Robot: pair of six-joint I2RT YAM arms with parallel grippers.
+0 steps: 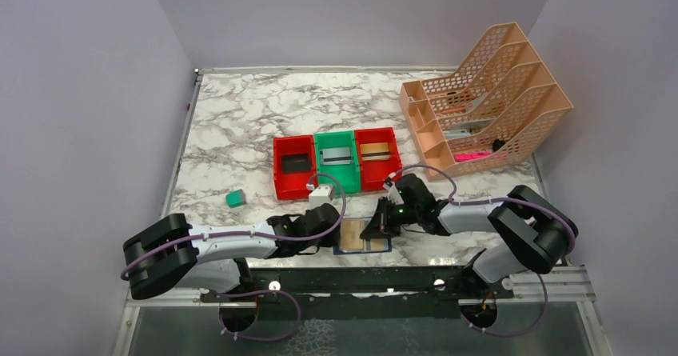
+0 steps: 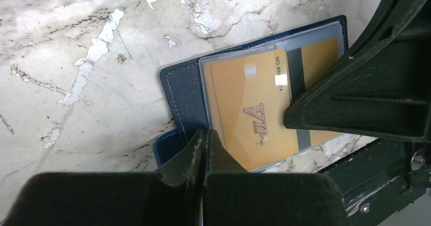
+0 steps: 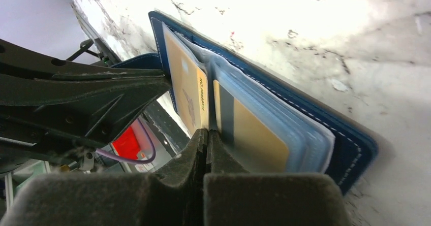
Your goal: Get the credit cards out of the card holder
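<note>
Card holder (image 1: 364, 238) lies open and flat on the marble table (image 1: 240, 124), directly under both my gripper tips.

My left gripper (image 2: 206, 134) is fully closed with nothing between the pads. Its tips are down on the holder's navy edge, just beside the clear sleeve. That reads as pinning, not grasping.

My right gripper (image 3: 207, 133) is closed tight too, tips at the fold between the two sleeves, right at the edge of the gold card (image 3: 185, 91) marked VIP. I can't tell if that thin edge is caught between the pads or only touched. A second gold card (image 3: 254, 134) with a dark stripe sits in the sleeve on the other side of my right tips. The VIP card's numbered edge sticks out of its sleeve; the striped card looks to be inside its own.

Step, my call: getting a pinch on the VIP card, extraction not yet started.

Next move likely needs the left pressing the holder down while the right draws the card out along the sleeve opening, low and straight. If the pinch is empty, open and re-seat on the card edge. Risk: the whole holder lifts with the card.
</note>
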